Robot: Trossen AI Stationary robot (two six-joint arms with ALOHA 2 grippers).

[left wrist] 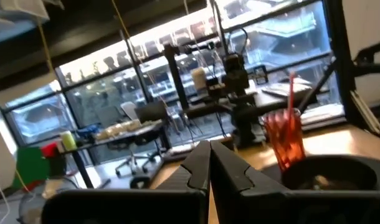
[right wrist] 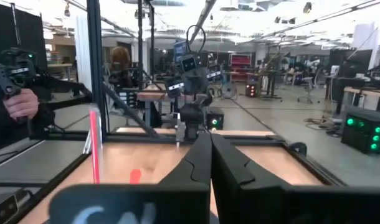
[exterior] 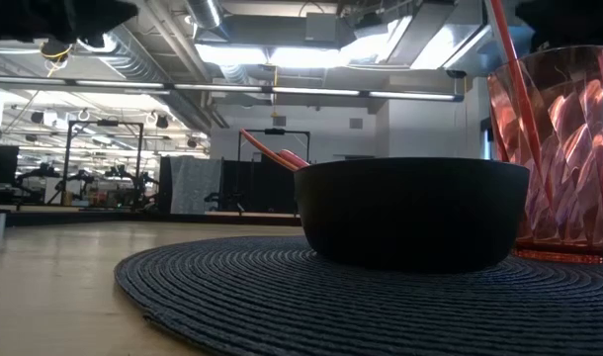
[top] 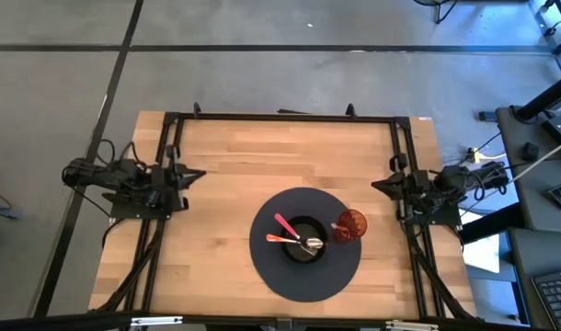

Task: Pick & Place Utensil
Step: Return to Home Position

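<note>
Black bowl [exterior: 410, 213] sits mid woven placemat [top: 271, 268]; pink fork [top: 285, 224] and orange spoon [top: 282, 239] lie in it. Red faceted cup [top: 352, 223] stands just beside, pink-red straw [exterior: 507, 59] inside. Left gripper [top: 200, 174] and right gripper [top: 375, 185] sit at opposite table sides, fingers pressed together, empty.

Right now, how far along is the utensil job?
Done: the pink fork and orange spoon lie in the black bowl, and the straw stands in the cup. In hand: nothing. The left gripper and right gripper sit at opposite sides of the table, jaws shut and empty. Left: no loose utensil shows, so seemingly only parking.
</note>
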